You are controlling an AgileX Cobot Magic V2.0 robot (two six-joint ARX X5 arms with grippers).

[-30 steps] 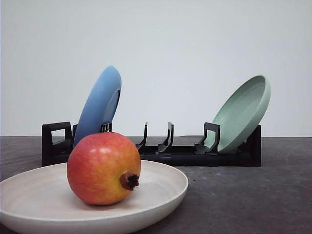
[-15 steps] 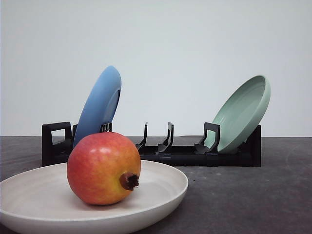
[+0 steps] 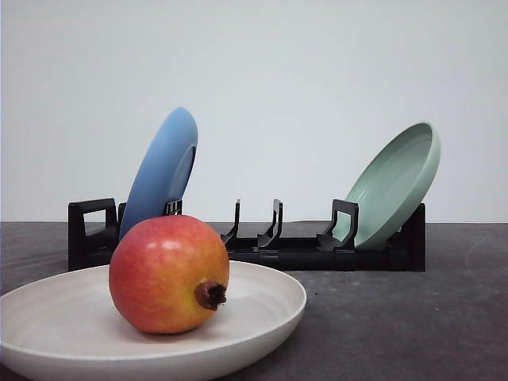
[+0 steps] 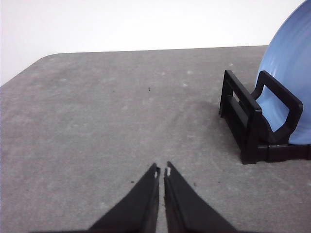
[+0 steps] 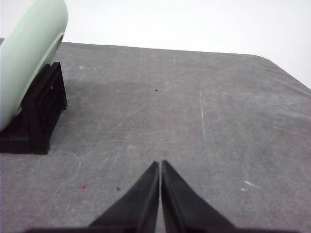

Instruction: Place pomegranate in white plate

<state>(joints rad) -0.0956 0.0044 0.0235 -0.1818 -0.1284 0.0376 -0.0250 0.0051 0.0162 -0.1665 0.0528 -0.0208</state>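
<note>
The pomegranate [image 3: 168,275], red blushing to yellow with its dark crown nub facing front right, rests in the white plate [image 3: 270,305] at the near left of the front view. In the left wrist view my left gripper [image 4: 161,171] is shut, its black fingers together over bare grey table, beside the end of the rack. In the right wrist view my right gripper [image 5: 160,165] is shut as well, over bare table to the side of the rack's other end. Neither gripper holds anything.
A black dish rack [image 3: 278,250] stands across the table behind the white plate. A blue plate [image 3: 161,171] [image 4: 290,82] leans in its left end and a pale green plate [image 3: 397,182] [image 5: 26,56] in its right end. Grey tabletop [image 3: 413,317] lies to the right.
</note>
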